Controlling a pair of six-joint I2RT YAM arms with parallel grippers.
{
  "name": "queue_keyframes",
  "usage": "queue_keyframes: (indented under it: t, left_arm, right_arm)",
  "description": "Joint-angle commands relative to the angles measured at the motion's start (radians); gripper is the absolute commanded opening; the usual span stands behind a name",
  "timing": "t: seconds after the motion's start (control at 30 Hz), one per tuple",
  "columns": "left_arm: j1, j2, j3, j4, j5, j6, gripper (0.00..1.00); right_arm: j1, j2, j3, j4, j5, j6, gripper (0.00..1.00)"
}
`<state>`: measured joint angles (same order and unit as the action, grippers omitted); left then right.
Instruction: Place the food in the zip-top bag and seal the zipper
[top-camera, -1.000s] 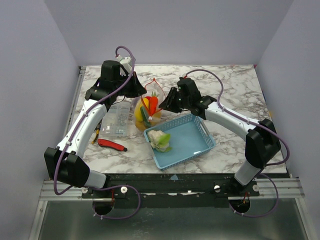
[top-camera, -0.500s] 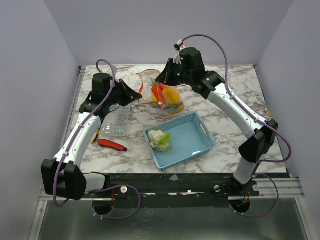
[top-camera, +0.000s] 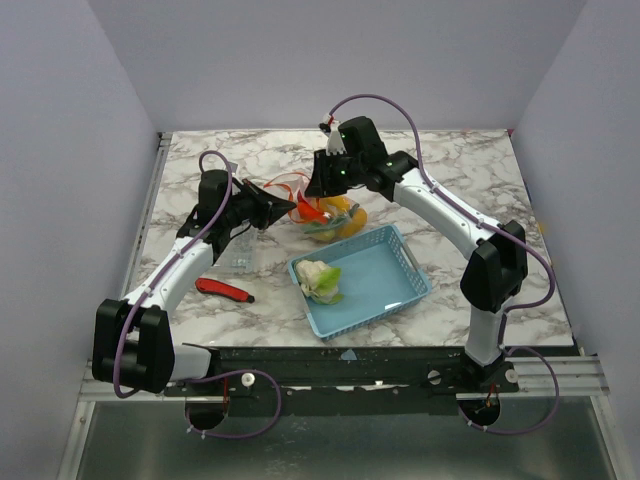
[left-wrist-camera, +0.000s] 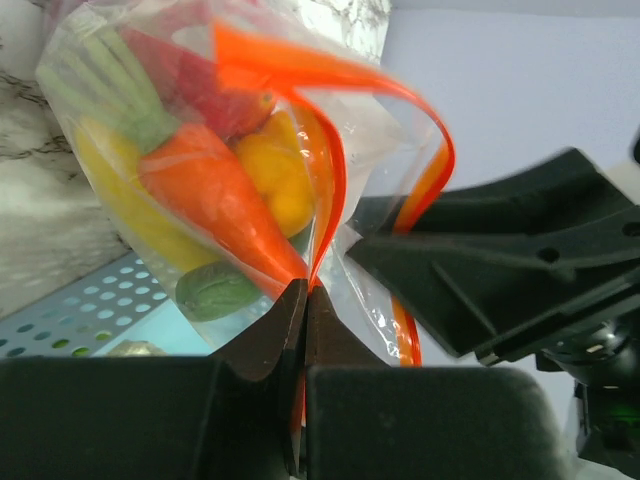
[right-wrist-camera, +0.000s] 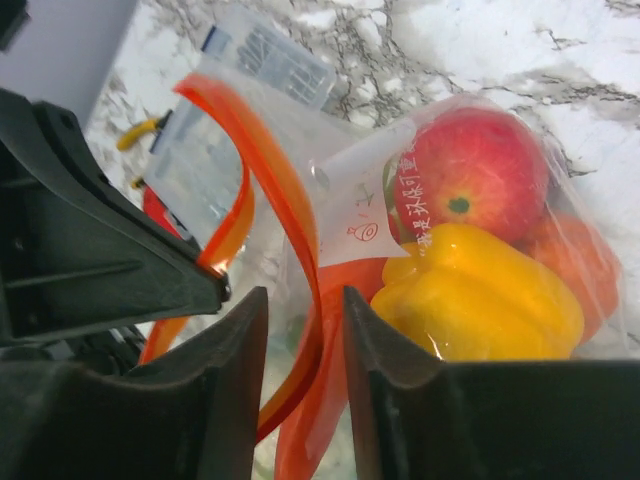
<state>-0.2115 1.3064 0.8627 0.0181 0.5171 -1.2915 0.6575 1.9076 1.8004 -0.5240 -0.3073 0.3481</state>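
The zip-top bag (top-camera: 328, 214) lies behind the basket, holding an apple (right-wrist-camera: 470, 185), a yellow pepper (right-wrist-camera: 480, 295), a carrot (left-wrist-camera: 215, 200) and green pieces. Its red-orange zipper (left-wrist-camera: 330, 170) loops open between the two grippers. My left gripper (left-wrist-camera: 305, 290) is shut on the zipper's near end; in the top view the left gripper (top-camera: 272, 208) sits at the bag's left side. My right gripper (right-wrist-camera: 300, 300) is open, with the zipper strip (right-wrist-camera: 300, 240) running between its fingers, above the bag's mouth (top-camera: 320, 186). A cauliflower (top-camera: 318, 279) lies in the basket.
The blue basket (top-camera: 385, 270) stands just in front of the bag. A clear rigid box (top-camera: 238, 250) lies under the left arm, and a red-and-black handled tool (top-camera: 222, 290) lies in front of it. A wall edges the table on the left.
The right arm has moved up and slightly back. The left gripper has come down and stayed shut on the zipper.
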Motion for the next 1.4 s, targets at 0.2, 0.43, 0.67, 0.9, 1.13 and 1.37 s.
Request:
queue_keyframes:
  t: [0.2, 0.43, 0.67, 0.9, 1.13, 1.37]
  left_arm:
    - [-0.026, -0.068, 0.018, 0.047, -0.056, -0.044, 0.00]
    - [-0.032, -0.064, 0.023, 0.052, -0.045, -0.046, 0.00]
    - [-0.040, -0.039, 0.038, 0.068, -0.020, -0.033, 0.00]
    - [-0.040, -0.022, 0.045, 0.089, 0.004, 0.004, 0.00]
    - [-0.040, -0.002, 0.100, 0.053, 0.046, 0.139, 0.00]
    - [-0.046, 0.034, 0.129, 0.069, 0.100, 0.190, 0.13]
  right_arm:
    - [0.003, -0.231, -0.165, 0.022, 0.033, -0.134, 0.74]
    - [0.004, -0.526, -0.595, 0.414, -0.001, -0.239, 0.76]
    - [0.002, -0.700, -0.972, 0.934, -0.012, -0.327, 0.76]
    - [0.002, -0.521, -0.948, 1.098, -0.074, -0.421, 0.47]
    - [0.003, -0.502, -0.965, 1.097, -0.090, -0.399, 0.30]
    - [0.003, -0.522, -0.990, 1.045, -0.137, -0.390, 0.34]
